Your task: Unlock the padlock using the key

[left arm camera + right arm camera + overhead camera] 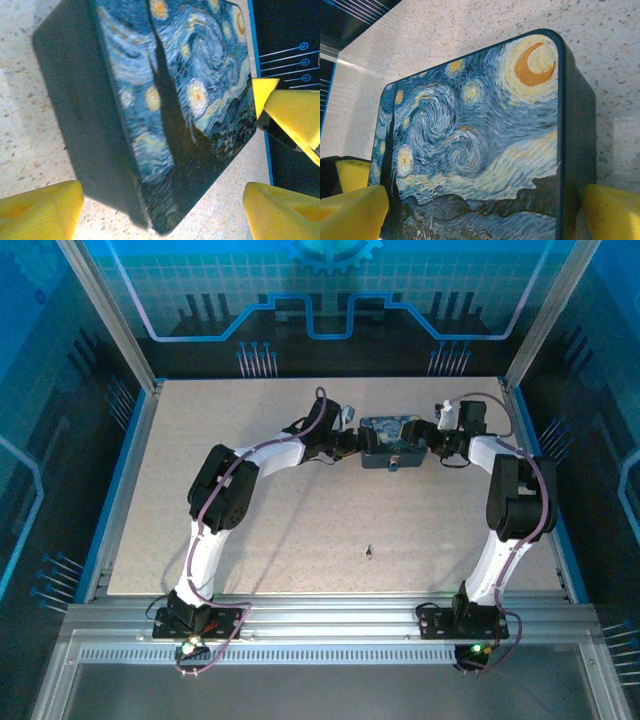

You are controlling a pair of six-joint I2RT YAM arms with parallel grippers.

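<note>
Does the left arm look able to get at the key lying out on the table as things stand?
Probably yes: the key lies alone on bare table, nothing around it. The left gripper straddles the painted tin's end, so it must back off first.

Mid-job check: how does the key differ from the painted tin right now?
Size: the key is a tiny dark sliver; the painted tin is a far bigger box with blue-and-yellow swirls. Place: the key lies nearer the arm bases, the tin farther back. Company: the left gripper and right gripper, both open, flank the tin; the key lies alone, away from both. Shared: both rest on the speckled table.
</note>
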